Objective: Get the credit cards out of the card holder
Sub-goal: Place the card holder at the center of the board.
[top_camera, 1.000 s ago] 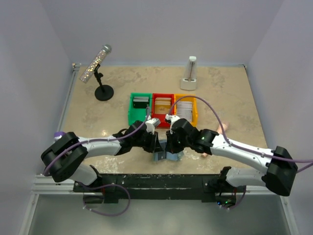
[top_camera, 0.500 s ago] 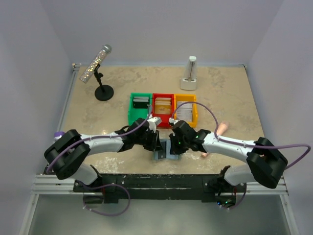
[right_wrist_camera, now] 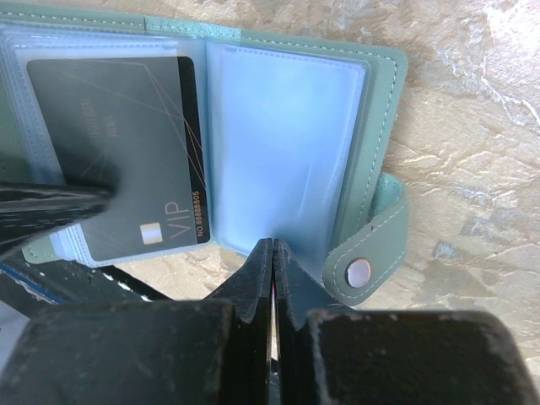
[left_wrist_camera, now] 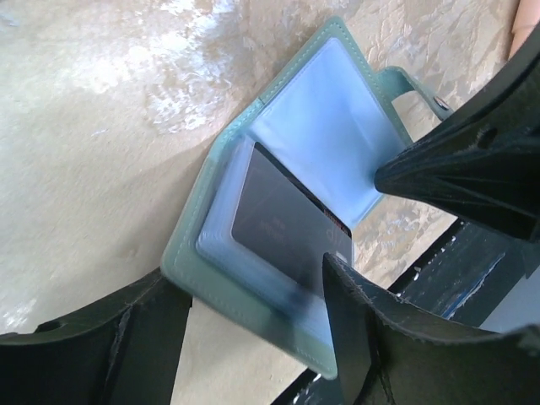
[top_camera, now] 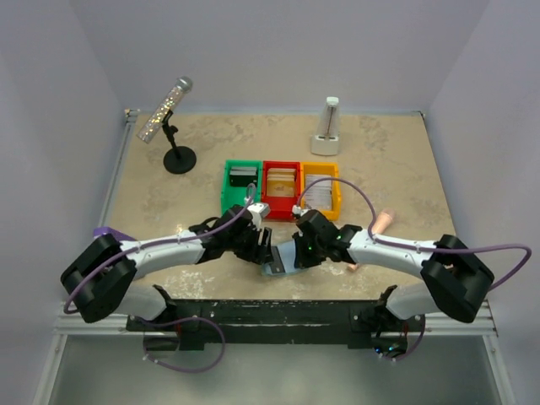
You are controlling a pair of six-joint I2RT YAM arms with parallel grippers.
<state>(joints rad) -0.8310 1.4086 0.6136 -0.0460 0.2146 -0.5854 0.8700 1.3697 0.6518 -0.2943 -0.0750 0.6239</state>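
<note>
**Figure: Open card holder under both my grippers, one card in its pocket**

The pale blue-grey two-panel card holder (top_camera: 277,270) lies opened flat on the beige marbled table (top_camera: 152,202), at the table's near edge, between my two wrists. In my right wrist view its stitched rim (right_wrist_camera: 381,126) and a short tab with a metal snap (right_wrist_camera: 360,272) are clear.

One panel carries a dark grey rectangular credit card (right_wrist_camera: 118,143) marked "VIP", which sits inside a clear plastic pocket. The other panel shows only an empty clear pocket (right_wrist_camera: 283,143). In my left wrist view the same card (left_wrist_camera: 283,221) lies in the panel nearer that camera.

My left gripper (left_wrist_camera: 251,283) hangs over the card-bearing panel with its jaws wide apart and nothing between them. One finger (left_wrist_camera: 359,333) overlaps the card's corner, and I cannot tell whether it touches. In my right wrist view this finger is a dark blur (right_wrist_camera: 42,207) across the card's lower left corner.

My right gripper (right_wrist_camera: 272,249) has its jaws closed tip to tip and grasps nothing that I can see. Its tips sit at the edge of the empty pocket, just beside the snap tab.

Beyond the card holder, away from my bases, stand three plastic bins side by side:
- green bin (top_camera: 226,187), with dark flat pieces
- red bin (top_camera: 281,163), with tan flat pieces
- yellow bin (top_camera: 338,190), with whitish flat pieces
</note>
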